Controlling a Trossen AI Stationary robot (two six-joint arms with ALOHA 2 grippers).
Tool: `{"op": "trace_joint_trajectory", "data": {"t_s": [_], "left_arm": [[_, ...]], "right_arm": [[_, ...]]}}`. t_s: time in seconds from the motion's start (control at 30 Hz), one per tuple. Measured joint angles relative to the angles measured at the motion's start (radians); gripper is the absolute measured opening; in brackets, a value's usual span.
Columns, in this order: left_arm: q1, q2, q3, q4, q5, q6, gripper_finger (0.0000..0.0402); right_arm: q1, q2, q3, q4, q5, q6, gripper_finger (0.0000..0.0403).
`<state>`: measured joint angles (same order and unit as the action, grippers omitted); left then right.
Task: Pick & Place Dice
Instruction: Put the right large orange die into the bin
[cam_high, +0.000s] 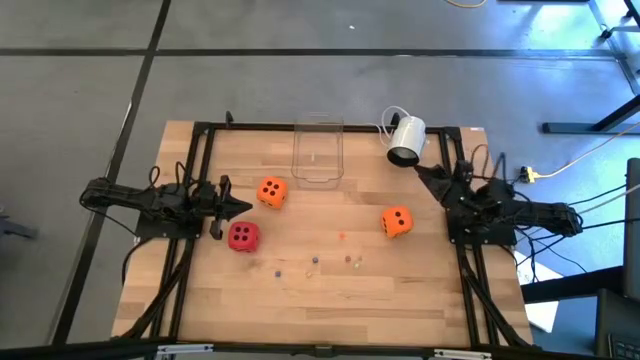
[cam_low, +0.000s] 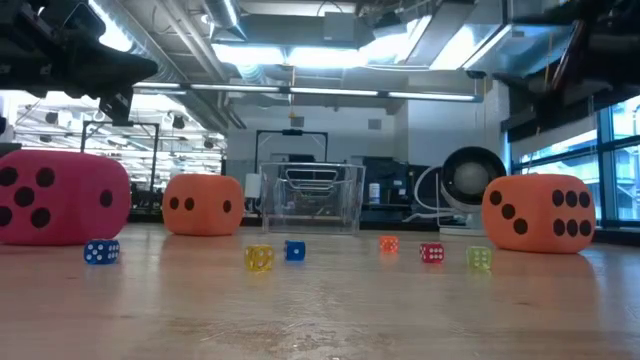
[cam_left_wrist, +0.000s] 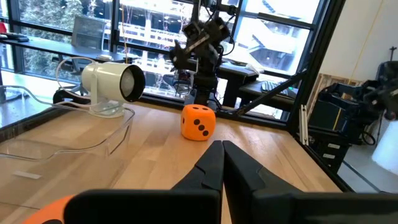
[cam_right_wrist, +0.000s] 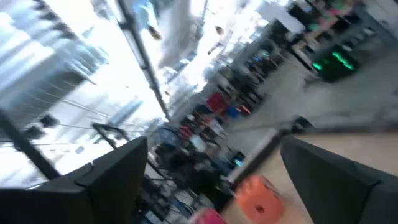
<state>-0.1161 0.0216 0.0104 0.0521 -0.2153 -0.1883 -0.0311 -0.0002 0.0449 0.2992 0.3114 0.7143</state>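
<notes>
Bright overhead light, motion-blurred right wrist view

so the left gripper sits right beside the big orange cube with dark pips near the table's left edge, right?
Not quite. In the high view, the left gripper sits right beside the big red cube with dark pips near the table's left edge. The orange pipped cubes lie farther right.

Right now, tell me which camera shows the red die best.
The low view: the red die fills the left foreground, its pips clear. The high view shows it smaller from above, beside the left gripper. The right wrist view catches only a blurred reddish sliver at the edge; the left wrist view misses it.
</notes>
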Motion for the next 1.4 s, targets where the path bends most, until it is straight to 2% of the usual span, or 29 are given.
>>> {"op": "trace_joint_trajectory", "data": {"t_s": [0.3, 0.53, 0.73, 0.83, 1.07, 1.23, 1.4], "left_arm": [[0.0, 0.0, 0.0, 0.0, 0.0, 0.0, 0.0004], [0.0, 0.0, 0.0, 0.009, -0.008, -0.031, 0.0004], [0.001, 0.0, 0.0, 0.14, -0.108, -0.147, 0.0004], [0.0, 0.0, 0.0, 0.165, -0.158, -0.117, 0.0004], [0.0, 0.0, 0.0, 0.164, -0.173, -0.071, 0.0006], [0.0, 0.0, 0.0, 0.17, -0.196, -0.075, 0.0036], [0.0, 0.0, 0.0, 0.169, -0.223, -0.134, 0.0095]], "right_arm": [[0.0, 0.0, 0.132, -0.006, 0.066, -0.178, 0.035], [0.0, 0.0, 0.138, -0.01, 0.097, -0.176, 0.035], [0.0, 0.0, 0.138, -0.009, 0.1, -0.176, 0.035], [0.0, 0.0, 0.138, -0.008, 0.1, -0.175, 0.035], [0.0, 0.0, 0.138, -0.007, 0.1, -0.169, 0.035], [0.0, 0.0, 0.138, -0.008, 0.1, -0.114, 0.035], [0.0, 0.0, 0.138, -0.011, 0.1, -0.067, 0.035]]}}
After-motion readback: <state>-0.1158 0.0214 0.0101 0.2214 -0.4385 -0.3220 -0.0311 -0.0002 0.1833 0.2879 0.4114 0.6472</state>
